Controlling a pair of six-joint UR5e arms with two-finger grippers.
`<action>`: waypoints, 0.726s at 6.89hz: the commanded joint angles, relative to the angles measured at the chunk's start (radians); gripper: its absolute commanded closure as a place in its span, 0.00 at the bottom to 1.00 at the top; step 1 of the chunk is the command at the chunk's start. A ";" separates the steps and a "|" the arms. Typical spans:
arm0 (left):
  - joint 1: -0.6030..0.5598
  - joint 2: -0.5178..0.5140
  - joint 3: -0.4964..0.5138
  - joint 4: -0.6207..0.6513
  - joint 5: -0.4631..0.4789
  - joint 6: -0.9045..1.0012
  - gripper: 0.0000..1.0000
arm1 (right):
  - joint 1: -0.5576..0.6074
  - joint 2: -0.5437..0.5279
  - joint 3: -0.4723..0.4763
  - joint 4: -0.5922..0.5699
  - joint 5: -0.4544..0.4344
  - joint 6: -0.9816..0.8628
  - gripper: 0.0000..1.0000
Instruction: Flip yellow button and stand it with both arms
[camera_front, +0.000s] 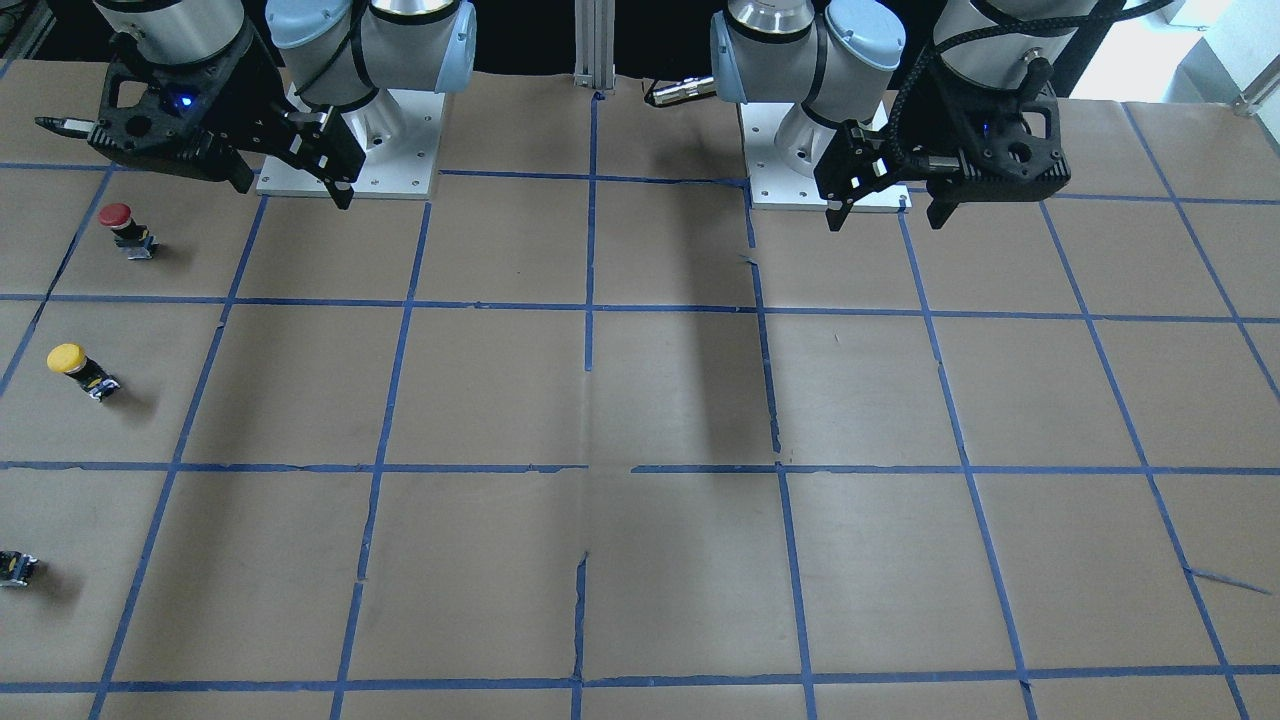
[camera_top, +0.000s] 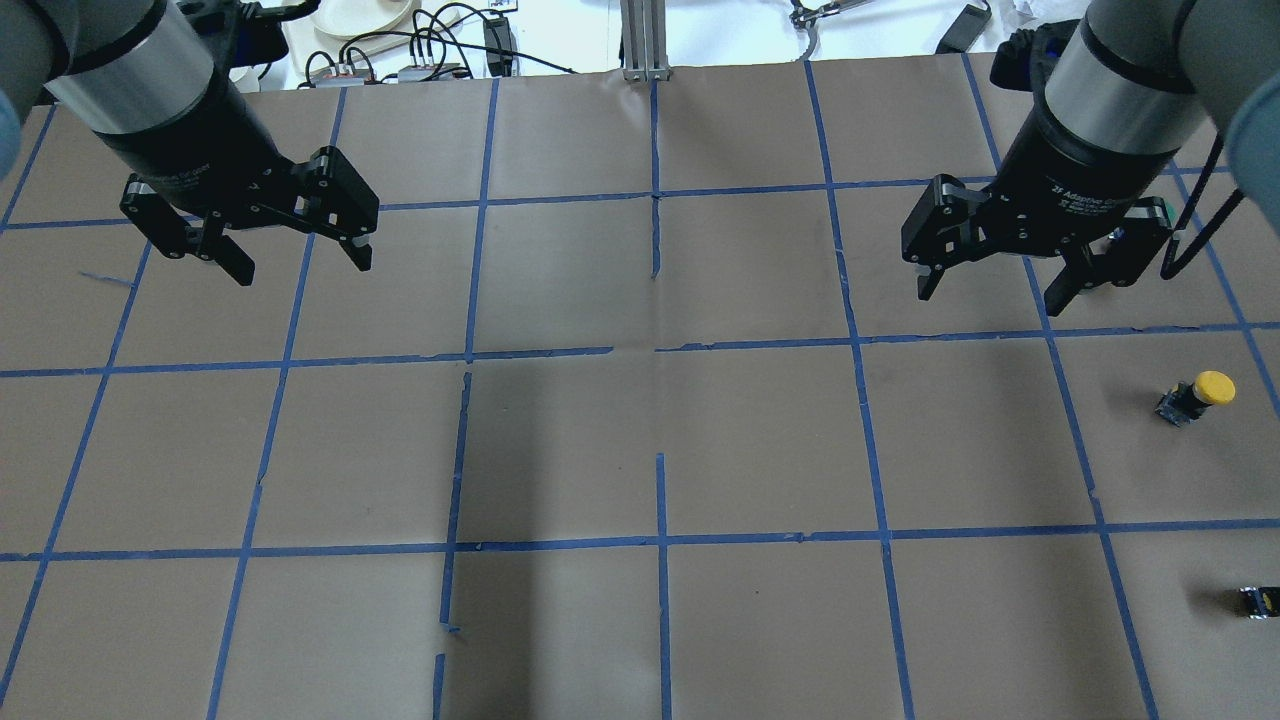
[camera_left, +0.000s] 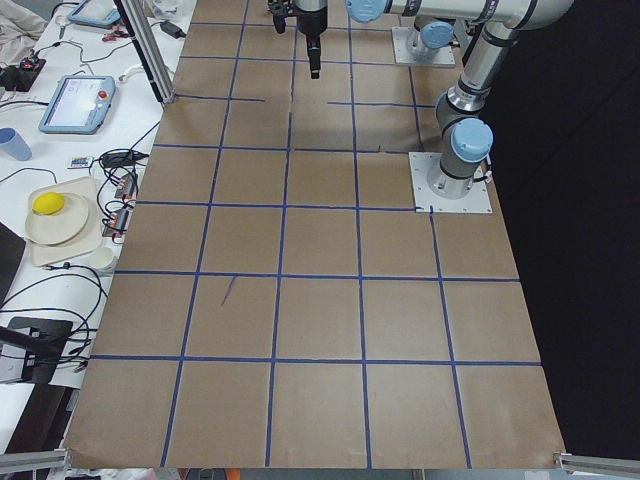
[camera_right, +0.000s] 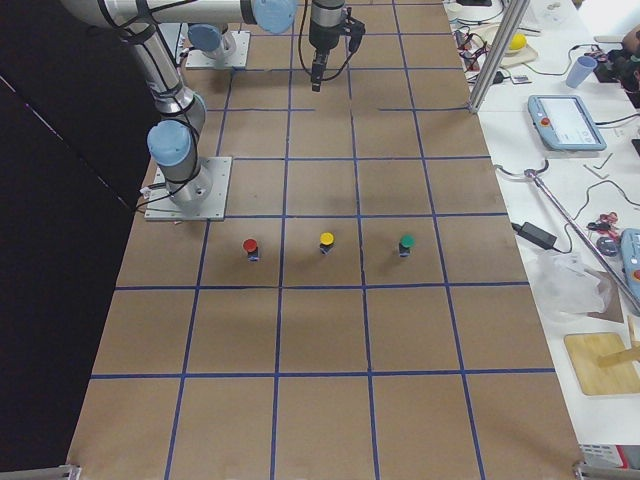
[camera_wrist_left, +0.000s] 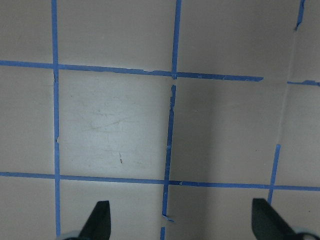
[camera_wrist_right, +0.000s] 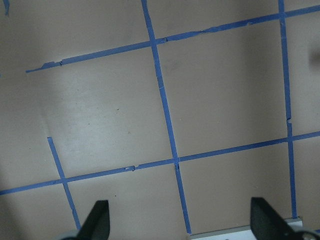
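Overhead exterior: yellow button (camera_top: 1197, 397), apparently upright, well apart from both spread jaws, nearer the right.

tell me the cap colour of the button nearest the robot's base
Red; the cap shows best in the exterior front-facing view.

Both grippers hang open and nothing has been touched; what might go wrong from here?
1. The yellow mushroom-cap push-button sits far out on the side of the right gripper. The left gripper would likely have to cross the table, so the two may crowd each other.
2. The similar red-capped push-button stands in the same row, and a wide-open approach might knock it.
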 joint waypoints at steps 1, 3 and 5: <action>0.000 0.009 0.002 -0.002 0.002 0.003 0.00 | 0.005 0.000 -0.008 -0.001 -0.002 0.001 0.00; 0.000 0.011 -0.004 -0.002 0.000 0.003 0.00 | 0.005 -0.003 -0.012 -0.001 0.000 0.001 0.00; 0.001 0.010 -0.010 -0.002 0.000 0.009 0.00 | 0.005 -0.003 -0.012 -0.001 0.000 -0.001 0.00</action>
